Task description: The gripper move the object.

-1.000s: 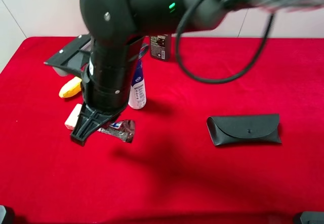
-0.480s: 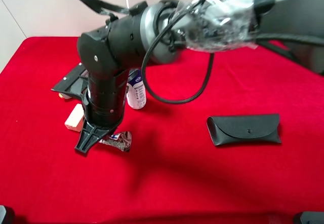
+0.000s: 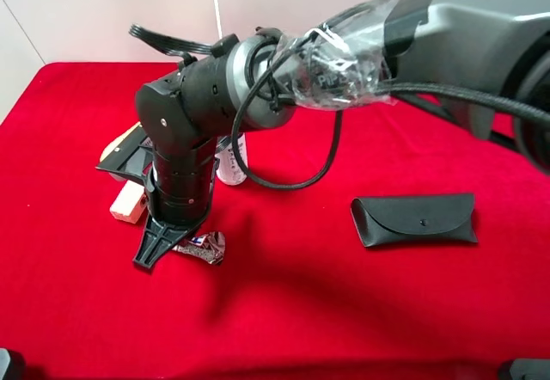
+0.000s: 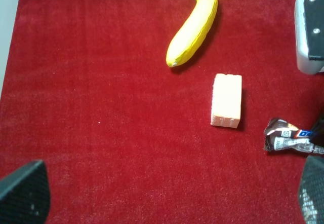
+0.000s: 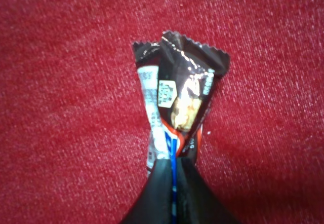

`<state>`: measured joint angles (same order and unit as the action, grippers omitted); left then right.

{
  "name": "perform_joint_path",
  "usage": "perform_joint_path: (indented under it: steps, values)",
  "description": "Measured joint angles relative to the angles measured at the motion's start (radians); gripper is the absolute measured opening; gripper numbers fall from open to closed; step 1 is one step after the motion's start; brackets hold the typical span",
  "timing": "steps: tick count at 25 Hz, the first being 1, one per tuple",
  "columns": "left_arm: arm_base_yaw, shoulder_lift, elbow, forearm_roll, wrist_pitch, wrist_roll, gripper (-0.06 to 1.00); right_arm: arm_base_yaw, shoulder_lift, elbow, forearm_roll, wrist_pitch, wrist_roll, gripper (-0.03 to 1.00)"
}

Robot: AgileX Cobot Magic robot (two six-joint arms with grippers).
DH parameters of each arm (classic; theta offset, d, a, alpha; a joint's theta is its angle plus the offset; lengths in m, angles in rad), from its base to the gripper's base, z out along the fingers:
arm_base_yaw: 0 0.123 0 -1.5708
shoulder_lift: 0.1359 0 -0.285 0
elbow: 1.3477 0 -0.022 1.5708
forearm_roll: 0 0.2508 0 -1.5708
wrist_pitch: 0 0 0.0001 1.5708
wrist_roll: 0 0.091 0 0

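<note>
Nearest the left edge of the red-covered table (image 3: 344,311) lies a banana (image 4: 195,26). Just inward of it, and apart from it, sits a white block (image 4: 226,100), lying flat on the cloth.

My left gripper (image 4: 167,196) points at a slant toward this part of the table. Its two fingertips stand wide apart at the corners of its own camera view, and there is nothing between them.

Next comes my right gripper (image 3: 153,249). That arm reaches across from the right side of the table and points almost straight down just beside the block. Its fingers are pressed together, pinching the candy bar (image 3: 199,247) near its middle.

The bar is in the left half of the table, nearer the front edge than the back, just to the right of the block and not touching it. From my right wrist I see the brown-and-white wrapper sticking out past my fingertips (image 5: 172,188), creased where I squeeze it, one crimped end over the cloth. I cannot tell whether that end rests on the cloth or hangs just above it.

Behind my right arm, toward the back edge, a white bottle (image 3: 232,163) with a blue label stands upright, partly hidden.

Well apart, in the right half of the table, a black glasses case (image 3: 414,218) lies flat and closed.
</note>
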<state>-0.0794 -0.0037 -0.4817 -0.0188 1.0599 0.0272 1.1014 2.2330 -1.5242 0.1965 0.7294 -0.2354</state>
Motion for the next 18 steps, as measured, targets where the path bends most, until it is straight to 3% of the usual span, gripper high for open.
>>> perform_joint_path:
  steps: [18]
  values:
    - [0.0, 0.0, 0.0, 0.0, 0.0, 0.0, 0.97, 0.0, 0.0, 0.0, 0.002, 0.011, 0.0, -0.03]
